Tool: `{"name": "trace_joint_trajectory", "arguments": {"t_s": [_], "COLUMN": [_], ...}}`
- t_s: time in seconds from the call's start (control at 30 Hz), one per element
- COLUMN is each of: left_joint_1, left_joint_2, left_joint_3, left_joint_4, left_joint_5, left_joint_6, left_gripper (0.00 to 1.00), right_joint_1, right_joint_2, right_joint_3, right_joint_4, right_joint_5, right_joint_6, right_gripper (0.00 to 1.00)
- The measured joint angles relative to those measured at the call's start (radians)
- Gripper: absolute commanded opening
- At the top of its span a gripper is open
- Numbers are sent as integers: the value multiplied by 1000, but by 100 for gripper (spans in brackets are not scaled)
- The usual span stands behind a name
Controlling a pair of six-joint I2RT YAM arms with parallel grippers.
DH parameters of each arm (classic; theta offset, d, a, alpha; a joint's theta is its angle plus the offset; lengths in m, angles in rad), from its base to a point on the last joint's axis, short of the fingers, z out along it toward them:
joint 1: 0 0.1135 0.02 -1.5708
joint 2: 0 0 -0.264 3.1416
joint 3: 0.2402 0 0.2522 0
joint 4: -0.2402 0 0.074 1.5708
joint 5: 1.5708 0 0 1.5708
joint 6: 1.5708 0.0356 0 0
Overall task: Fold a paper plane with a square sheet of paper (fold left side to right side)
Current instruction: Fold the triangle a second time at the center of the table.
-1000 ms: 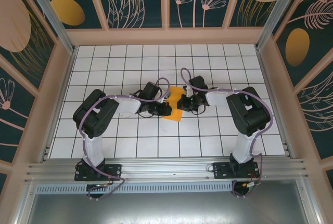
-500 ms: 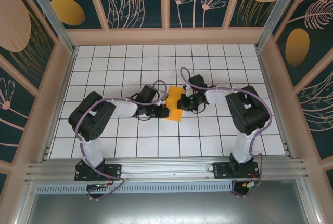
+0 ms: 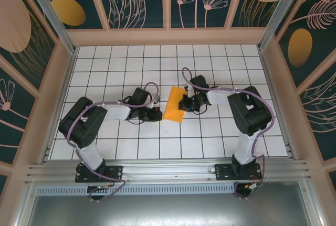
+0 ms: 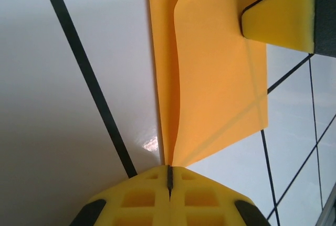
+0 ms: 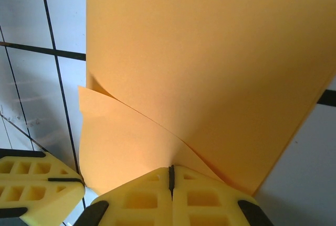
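Your square sheet of paper (image 3: 174, 108) lies on the tiled surface (image 3: 131, 63) between the two arms, already doubled into a narrow orange panel, so I judge the step in hand to be setting the left-over-right crease; the left gripper (image 3: 159, 115) has its jaws closed together with its tip at the sheet's near left corner, right where the folded edge (image 4: 167, 79) ends; the right gripper (image 3: 184, 103) is likewise closed, with its tip on the sheet's right side, though you cannot tell whether it pinches a layer or only presses; the upper layer bows up off the lower one beside the fold, so let the right gripper act as anchor and draw the closed left tip along the folded edge with light downward pressure, slowly, so the thin paper neither slides nor buckles; the sheet's long axis runs far to near, with its far end leaning slightly right, and no pointed nose shows yet
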Motion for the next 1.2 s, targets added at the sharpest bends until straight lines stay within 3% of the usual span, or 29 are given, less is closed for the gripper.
{"name": "trace_joint_trajectory", "arguments": {"t_s": [0.23,0.57,0.9,1.2], "left_joint_1": [2,2,-17,-26], "left_joint_2": [-56,89,100,98], "left_joint_3": [20,99,119,120], "left_joint_4": [-2,-2,-37,-40], "left_joint_5": [41,47,-5,-28], "left_joint_6": [0,24,51,55], "left_gripper": [0,2,2,2], "right_joint_1": [0,0,16,126], "right_joint_2": [0,0,-51,-56], "right_joint_3": [1,1,1,32], "right_joint_4": [0,0,-37,-45], "right_joint_5": [0,0,70,56], "right_joint_6": [0,0,-3,16], "right_gripper": [0,0,0,0]}}
